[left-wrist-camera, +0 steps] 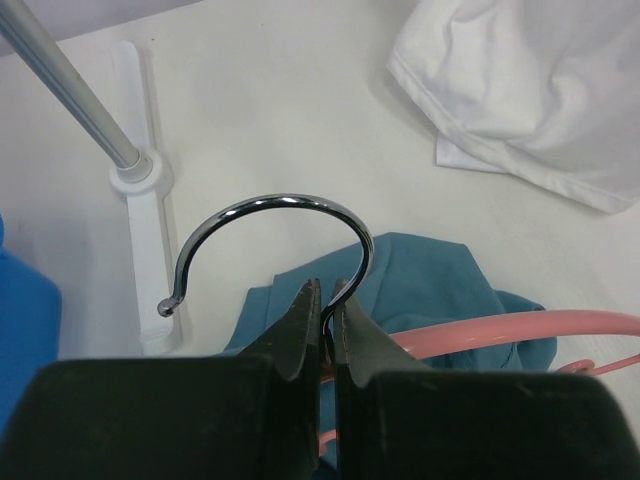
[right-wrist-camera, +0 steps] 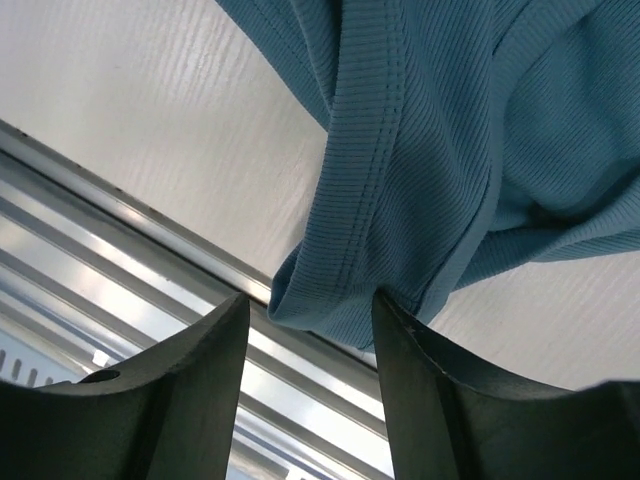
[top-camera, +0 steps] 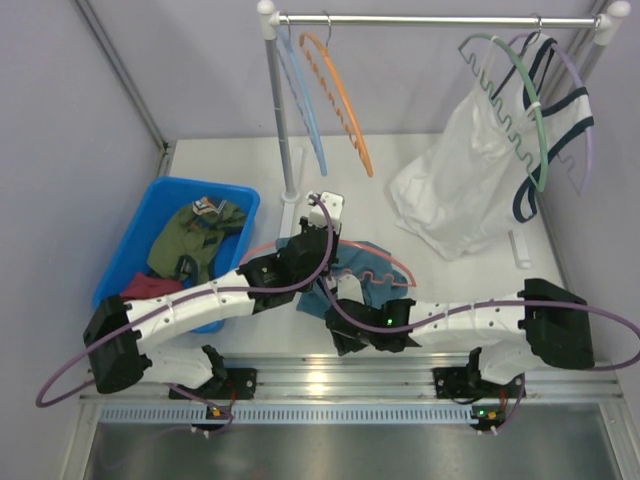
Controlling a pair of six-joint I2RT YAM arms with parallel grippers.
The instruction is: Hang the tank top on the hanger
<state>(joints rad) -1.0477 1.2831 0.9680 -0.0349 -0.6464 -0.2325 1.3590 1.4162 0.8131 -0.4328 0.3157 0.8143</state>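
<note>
With the hanger (left-wrist-camera: pixel 520 332) held firmly at its metal hook (left-wrist-camera: pixel 270 204) by the closed left gripper (left-wrist-camera: pixel 325 298), the loose edge of the tank top (right-wrist-camera: pixel 450 150), which lies on the table (left-wrist-camera: pixel 300 100) touching the hanger, is best taken deeply between the parted fingers of the right gripper (right-wrist-camera: pixel 310 305) before any pulling is done.

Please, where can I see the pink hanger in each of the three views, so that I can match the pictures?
Top external: the hanger is at the centre, over the tank top.
Left wrist: bottom centre to the right edge, its hook gripped by the left end effector.
Right wrist: not in it.
Shared landmark: the teal tank top, seen in all three views.
</note>
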